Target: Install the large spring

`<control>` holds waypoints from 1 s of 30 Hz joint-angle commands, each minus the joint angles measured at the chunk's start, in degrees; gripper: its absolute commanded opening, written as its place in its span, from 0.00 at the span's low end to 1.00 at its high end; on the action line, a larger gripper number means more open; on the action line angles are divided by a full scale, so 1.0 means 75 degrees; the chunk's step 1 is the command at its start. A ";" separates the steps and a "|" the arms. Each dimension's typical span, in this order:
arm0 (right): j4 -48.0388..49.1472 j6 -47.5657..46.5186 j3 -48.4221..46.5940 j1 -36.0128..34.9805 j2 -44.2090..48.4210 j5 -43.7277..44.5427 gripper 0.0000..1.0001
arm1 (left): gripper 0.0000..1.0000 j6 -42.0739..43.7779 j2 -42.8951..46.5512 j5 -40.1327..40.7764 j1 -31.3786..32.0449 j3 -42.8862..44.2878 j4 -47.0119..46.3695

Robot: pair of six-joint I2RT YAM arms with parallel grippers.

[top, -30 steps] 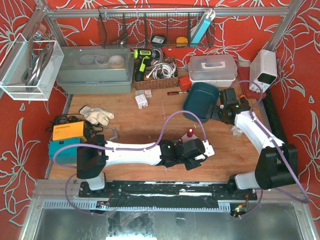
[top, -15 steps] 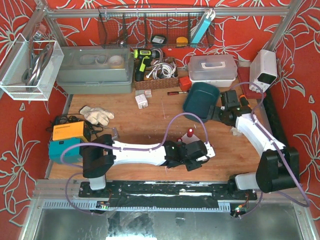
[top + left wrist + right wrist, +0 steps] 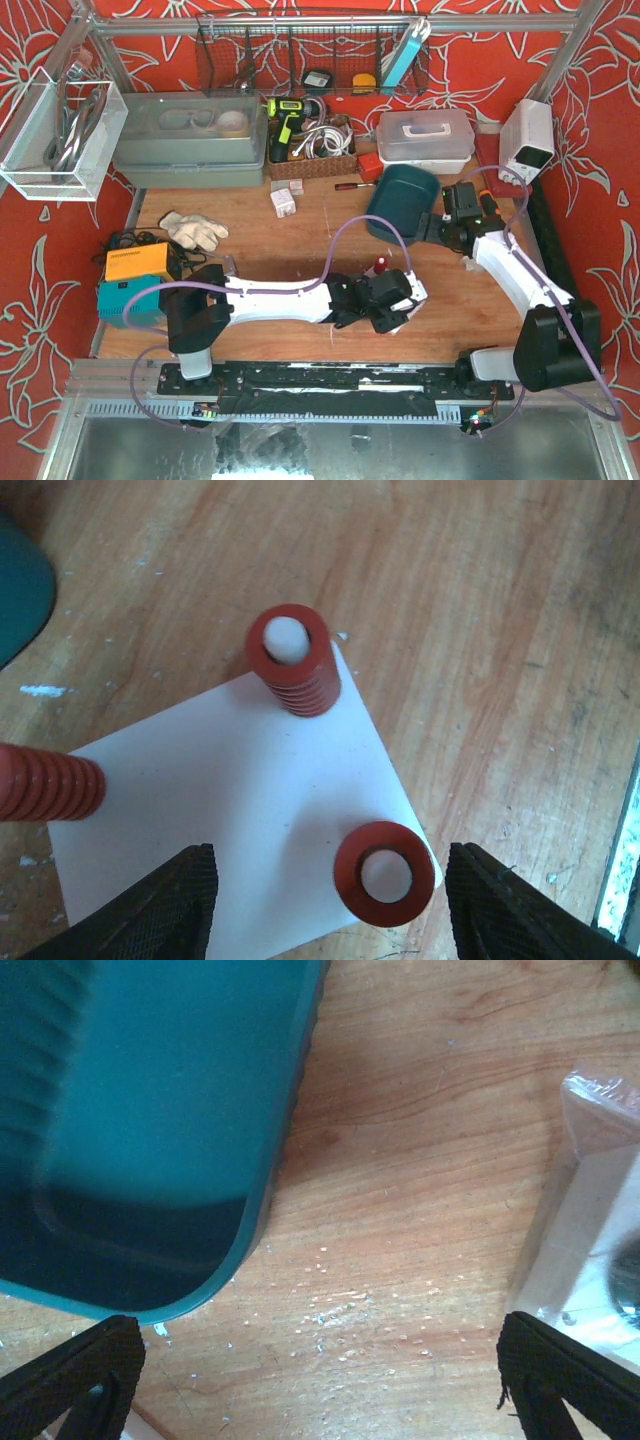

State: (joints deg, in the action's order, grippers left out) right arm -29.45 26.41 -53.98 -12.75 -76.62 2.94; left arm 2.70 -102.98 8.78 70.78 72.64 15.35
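Over the white plate [image 3: 230,810], hangs with left claw [image 3: 332,855] part open, gripping nothing, straddling a red spring [image 3: 383,873] seated upright on its peg, unpinched. Second spring [image 3: 293,662] at 12 o'clock, third [image 3: 45,780] at 9. Spreads right claw [image 3: 318,1325] wide over wood, empty, teal bin [image 3: 150,1110] at 10 o'clock. Farther back: tape rolls [image 3: 232,122] in grey box [image 3: 190,160], cables [image 3: 325,138] in basket [image 3: 312,166].

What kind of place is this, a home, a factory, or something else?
Most likely a small workshop bench, probably set up for robot trials. A wooden table carries a cordless drill and a grey bin of tape rolls at the back, and a wire rack with small tools hangs above.
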 commanded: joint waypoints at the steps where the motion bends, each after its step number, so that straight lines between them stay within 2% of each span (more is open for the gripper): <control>1: 0.0106 -0.0347 0.0250 0.0039 0.0527 -0.0039 0.97 | 0.66 -0.0374 0.0696 0.0359 -0.0181 -0.0068 -0.0416; 5: 0.0286 -0.0696 0.0572 0.0008 0.1070 0.0091 0.96 | 0.74 -0.1116 0.1665 0.1019 -0.0704 -0.0782 -0.1217; 8: 0.0933 -0.1228 0.1137 -0.0029 0.1674 0.0444 0.98 | 0.81 -0.1595 0.2520 0.1398 -0.1490 -0.1762 -0.2001; 11: 0.1578 -0.1689 0.1763 -0.0034 0.2317 0.1273 0.99 | 0.99 -0.1772 0.3256 0.1543 -0.2470 -0.2793 -0.3036; 14: 0.2419 -0.2294 0.2300 -0.0033 0.2728 0.1722 0.99 | 1.00 -0.1262 0.3875 0.2575 -0.3076 -0.3989 -0.4428; 18: 0.4077 -0.2864 0.3304 -0.0032 0.2883 0.1785 0.99 | 1.00 0.0056 0.4286 0.2524 -0.4028 -0.5423 -0.6196; 21: 0.4789 -0.2908 0.3515 -0.0034 0.2478 0.2072 0.99 | 1.00 0.1334 0.4020 0.2818 -0.4566 -0.6149 -0.7274; 25: 0.6246 -0.3247 0.3795 -0.0028 0.1491 0.2304 0.99 | 1.00 0.0742 0.3358 0.2932 -0.5725 -0.6145 -0.6970; 30: 0.7233 -0.3669 0.3763 -0.0008 0.0255 0.2502 0.99 | 1.00 0.0405 0.2920 0.1929 -0.6811 -0.6412 -0.7520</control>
State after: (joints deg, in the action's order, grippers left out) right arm 14.39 2.83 -26.50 -12.86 -70.48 18.70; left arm 6.26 -79.29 27.22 23.75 25.76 -34.63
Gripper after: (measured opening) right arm 0.989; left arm 0.998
